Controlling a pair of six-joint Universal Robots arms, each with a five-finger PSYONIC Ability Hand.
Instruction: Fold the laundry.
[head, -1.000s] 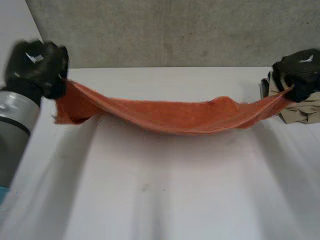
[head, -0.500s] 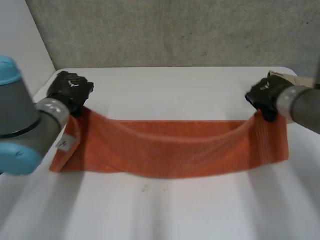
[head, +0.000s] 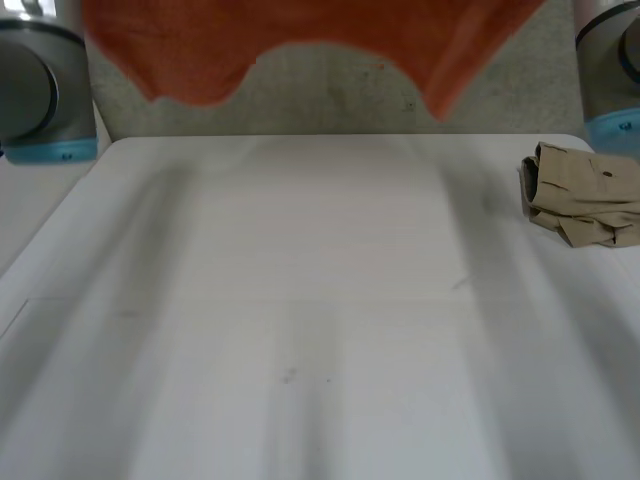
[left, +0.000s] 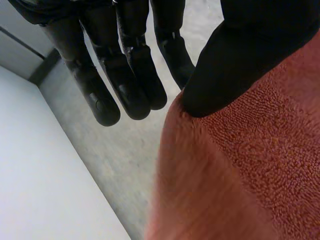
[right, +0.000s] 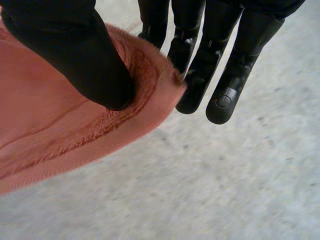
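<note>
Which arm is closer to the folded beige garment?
Right. The right arm is raised on the beige garment's side of the table, the left arm opposite. The left hand and right hand pinch the orange towel.

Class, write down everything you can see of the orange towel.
The orange towel is terry cloth with a looped pile and a hemmed edge. It hangs high above the white table, lower edge wavy, touching nothing below. The left robot hand and right robot hand each pinch it between thumb and fingers.
</note>
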